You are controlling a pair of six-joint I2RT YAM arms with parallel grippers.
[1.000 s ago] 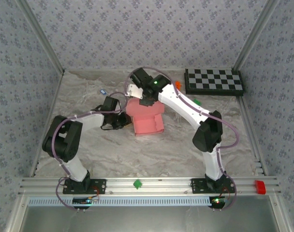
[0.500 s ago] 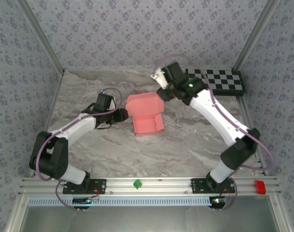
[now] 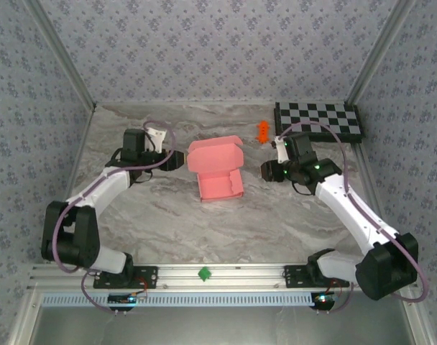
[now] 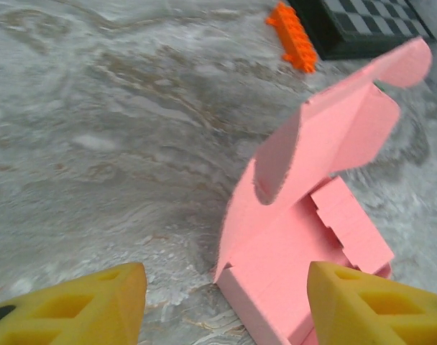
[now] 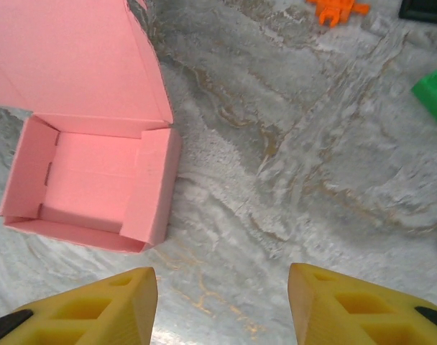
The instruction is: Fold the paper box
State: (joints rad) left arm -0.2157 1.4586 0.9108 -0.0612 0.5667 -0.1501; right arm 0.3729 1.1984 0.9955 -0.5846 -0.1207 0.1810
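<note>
Paper box (image 3: pixel 217 172) is sitting mid-way across the table (image 3: pixel 168 223), nearer the far edge, lid (image 3: pixel 213 154) sticking up open, my left gripper (image 3: pixel 177 162) and right gripper (image 3: pixel 267 171) hanging spread and empty either side, so I'm guessing I'm tipping that lid down and tucking it next.

Marbled grey tabletop (image 3: pixel 204 230). Black-and-white checkerboard (image 3: pixel 319 121) lies flat at the far right corner. Orange toy (image 3: pixel 262 131) just left of it. Green block (image 5: pixel 435 88) lies apart from both.
</note>
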